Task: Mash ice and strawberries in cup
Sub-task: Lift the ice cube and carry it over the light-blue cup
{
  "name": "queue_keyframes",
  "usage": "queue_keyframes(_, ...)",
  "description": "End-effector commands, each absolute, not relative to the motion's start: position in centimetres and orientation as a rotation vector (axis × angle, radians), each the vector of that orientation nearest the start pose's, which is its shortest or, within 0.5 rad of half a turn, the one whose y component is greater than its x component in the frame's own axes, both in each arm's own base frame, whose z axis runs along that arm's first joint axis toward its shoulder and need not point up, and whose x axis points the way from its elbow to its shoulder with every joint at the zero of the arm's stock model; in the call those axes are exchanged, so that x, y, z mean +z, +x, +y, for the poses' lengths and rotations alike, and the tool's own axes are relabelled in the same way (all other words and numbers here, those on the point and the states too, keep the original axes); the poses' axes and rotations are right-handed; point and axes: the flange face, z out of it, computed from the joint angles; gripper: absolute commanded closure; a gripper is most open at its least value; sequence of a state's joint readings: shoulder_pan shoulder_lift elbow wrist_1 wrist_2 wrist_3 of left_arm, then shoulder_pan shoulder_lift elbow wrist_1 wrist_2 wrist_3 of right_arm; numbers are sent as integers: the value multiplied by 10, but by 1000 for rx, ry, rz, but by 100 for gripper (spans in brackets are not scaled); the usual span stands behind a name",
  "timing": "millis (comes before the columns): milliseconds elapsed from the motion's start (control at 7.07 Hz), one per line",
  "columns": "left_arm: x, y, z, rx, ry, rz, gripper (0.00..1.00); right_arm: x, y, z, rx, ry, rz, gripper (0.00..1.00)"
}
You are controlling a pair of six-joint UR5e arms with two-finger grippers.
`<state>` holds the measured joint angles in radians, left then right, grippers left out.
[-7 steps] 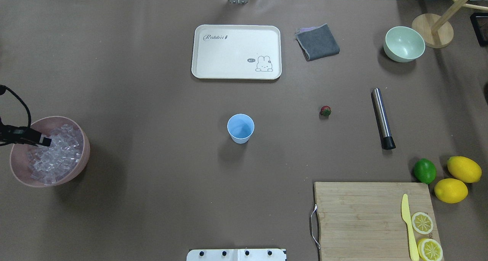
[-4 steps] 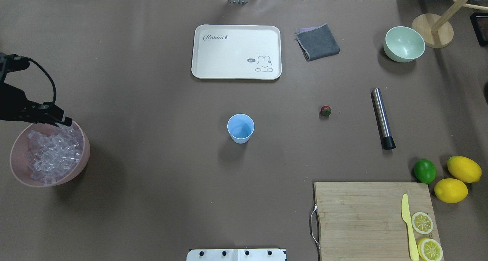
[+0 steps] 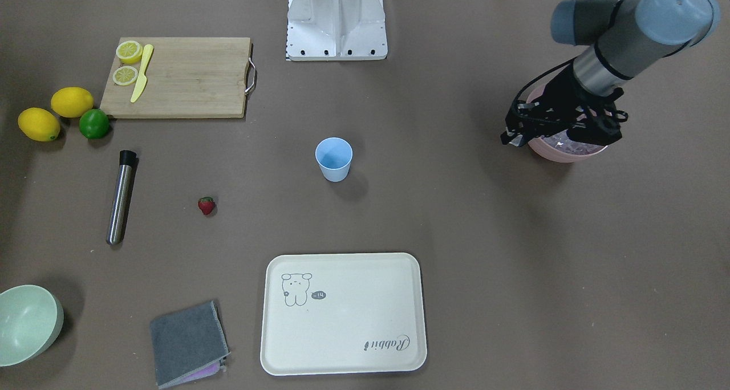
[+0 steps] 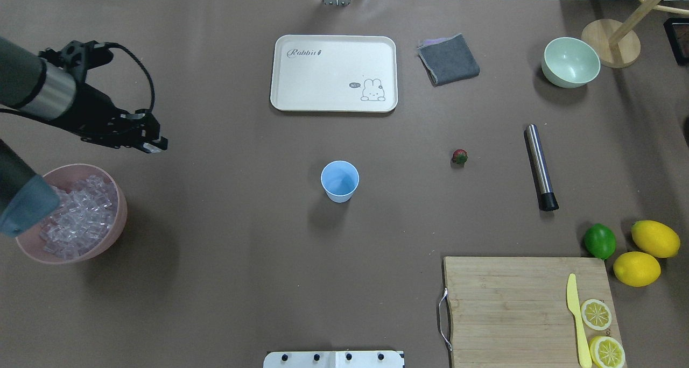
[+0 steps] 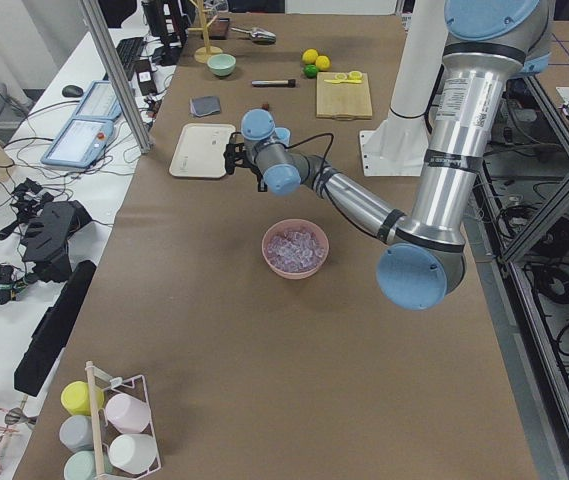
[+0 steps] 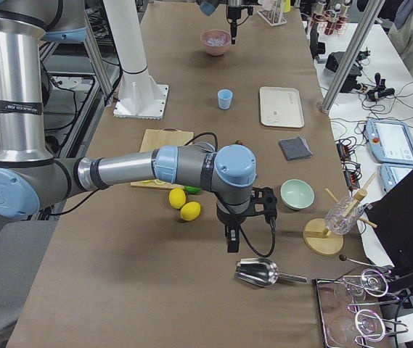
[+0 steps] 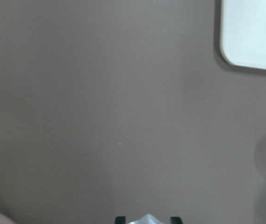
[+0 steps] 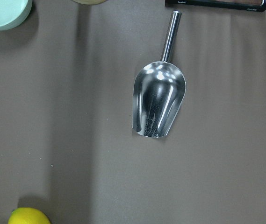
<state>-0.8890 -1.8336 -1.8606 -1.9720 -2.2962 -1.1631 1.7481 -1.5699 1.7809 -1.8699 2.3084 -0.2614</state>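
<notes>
Risen off the pink bowl (image 4: 119, 217), the left gripper (image 4: 155, 144) is pinching one ice cube (image 7: 147, 220) between its fingers (image 7: 174, 220) (first load, seemingly) and heading cupward; the cup (image 4: 339, 181) is waiting well beyond them, the strawberry (image 4: 459, 156) farther still.

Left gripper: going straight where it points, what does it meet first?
Probably bare table: left gripper points down at plain brown surface; cup and tray sit off to one side. Height unclear.
</notes>
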Motion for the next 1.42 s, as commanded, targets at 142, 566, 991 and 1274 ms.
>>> queue_keyframes(142, 211, 418, -454, -184, -20, 1072, 69, 581, 149, -463, -52, 90, -737, 0)
queue_keyframes(566, 156, 494, -437, -244, -19, 1058, 69, 579, 148, -464, -53, 92, -738, 0)
queue_keyframes(991, 139, 537, -448, -271, -20, 1033, 69, 577, 148, -460, -55, 96, -736, 0)
queue_keyframes(1274, 136, 559, -453, -287, 13, 1029, 69, 577, 147, -457, -55, 96, -736, 0)
